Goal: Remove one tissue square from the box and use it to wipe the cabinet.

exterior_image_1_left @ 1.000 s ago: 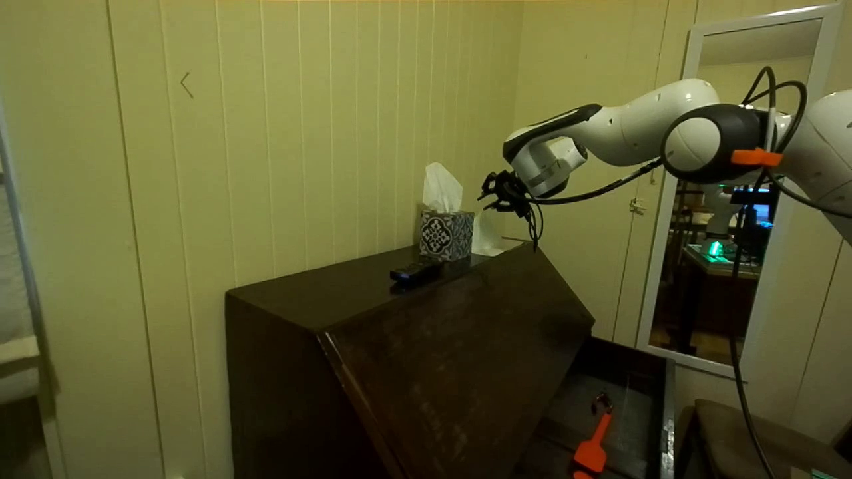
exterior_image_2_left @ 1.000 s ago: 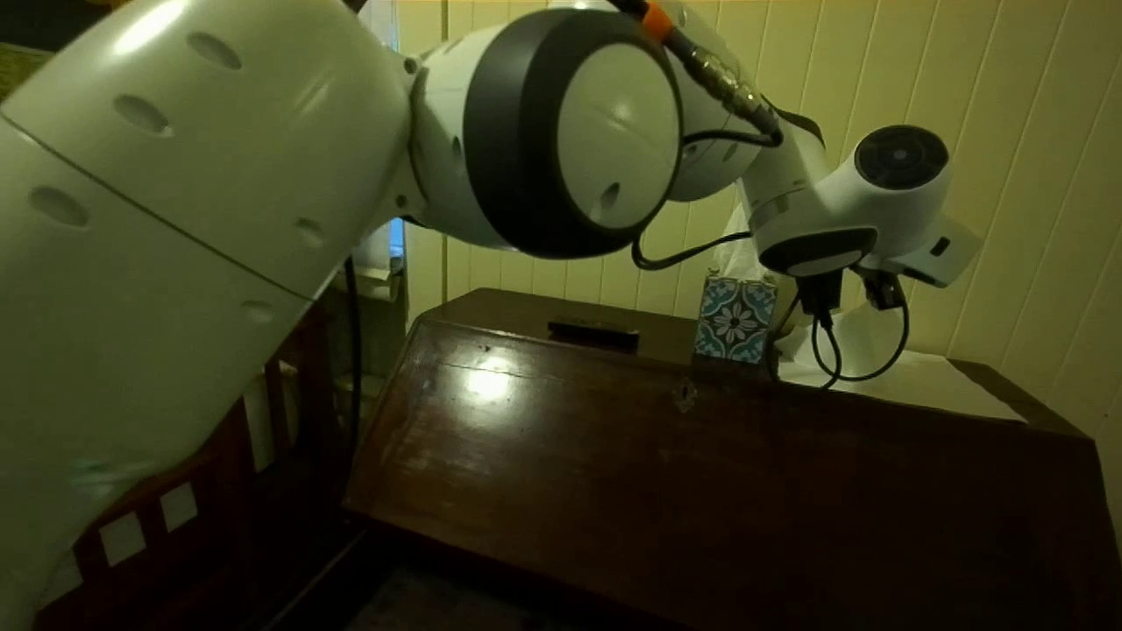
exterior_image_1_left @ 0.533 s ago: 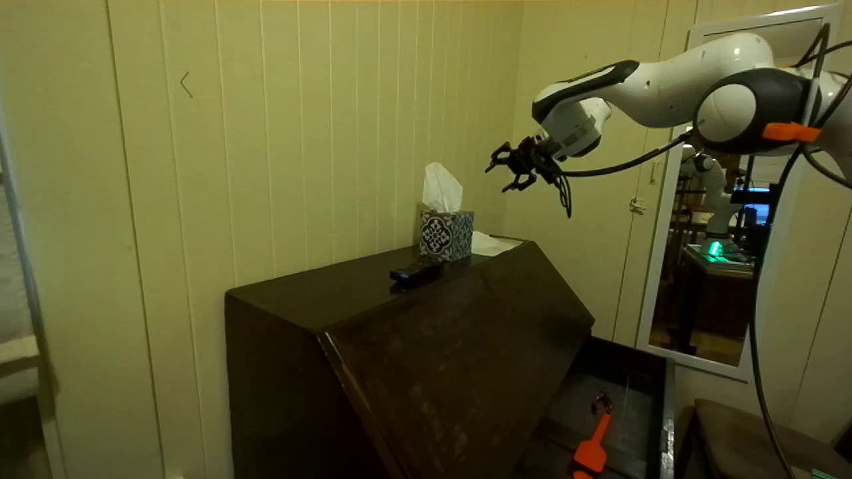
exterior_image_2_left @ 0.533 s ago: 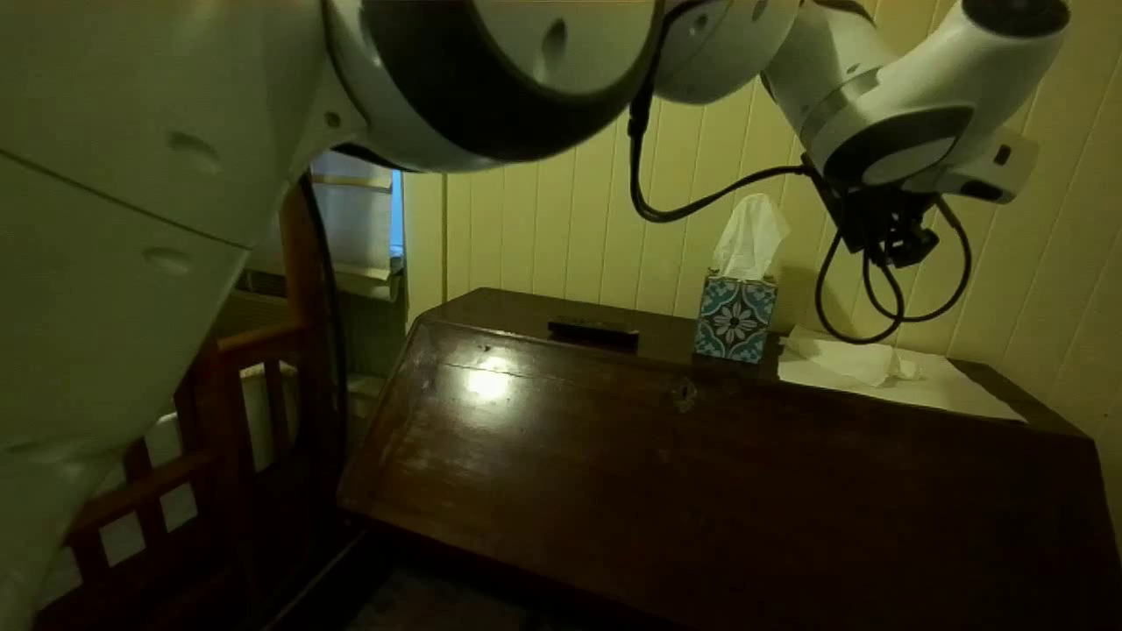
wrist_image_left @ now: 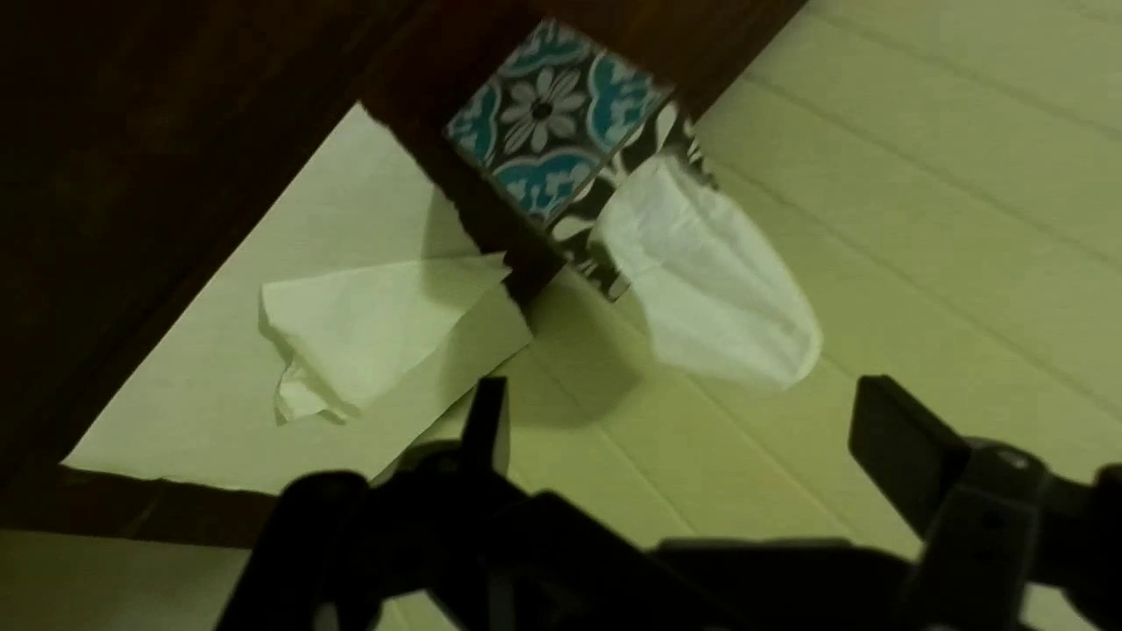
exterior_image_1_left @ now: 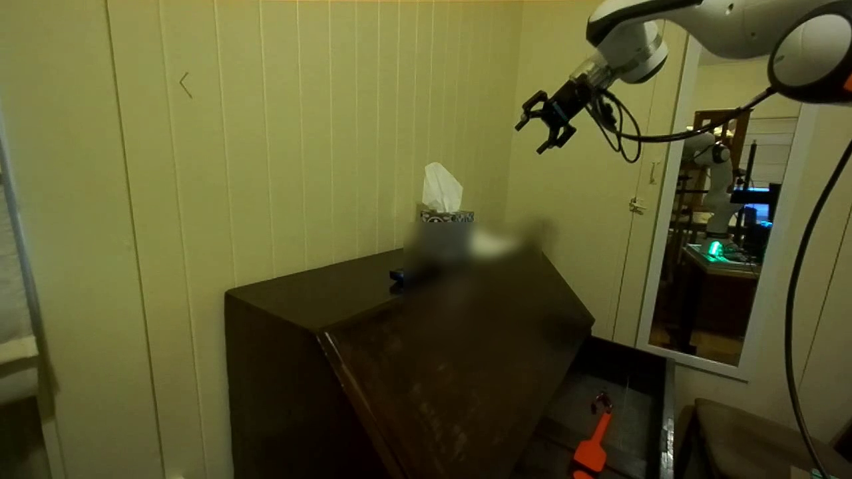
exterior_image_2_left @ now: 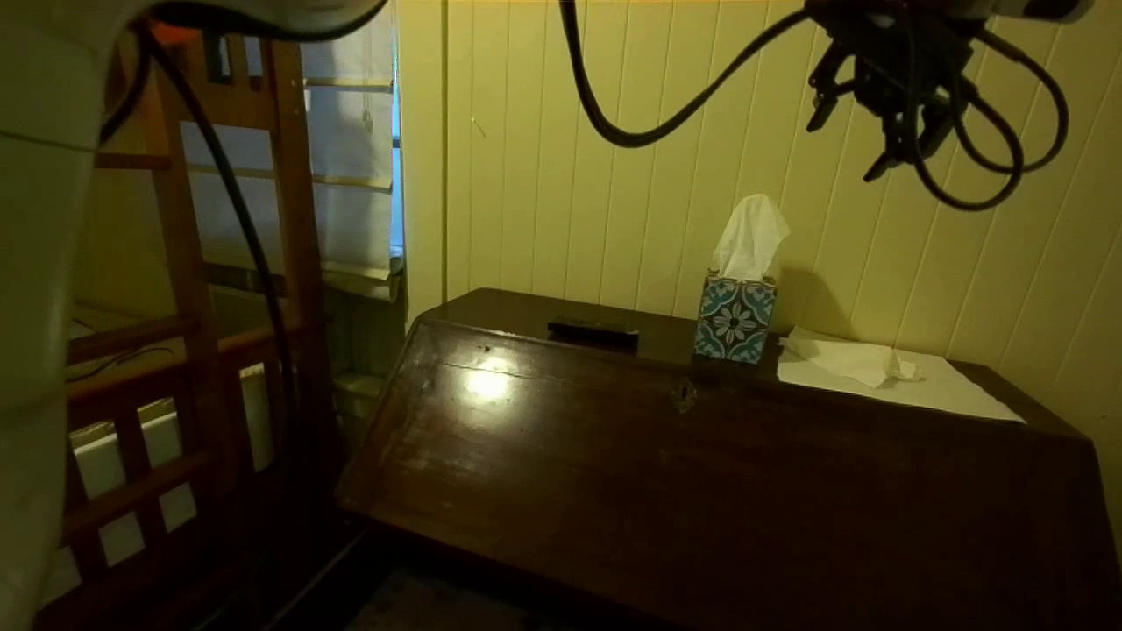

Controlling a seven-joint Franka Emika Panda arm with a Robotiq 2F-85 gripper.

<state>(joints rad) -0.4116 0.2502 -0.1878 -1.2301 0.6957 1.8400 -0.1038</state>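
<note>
Box [exterior_image_1_left: 447, 216] part-blurry in an exterior view

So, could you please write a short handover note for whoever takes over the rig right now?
Gripper: open, holding nothing, raised higher than the top of the cabinet.
Tissue box: upright on the cabinet, with a tissue standing up out of it.
Loose white piece: probably a pulled tissue, lying on the white sheet beside the box.
Done: likely the removal of one tissue.
Left: I can't tell whether any wiping has been done; if not, pick up the loose white piece and wipe the cabinet, minding the slim black object on top.
</note>
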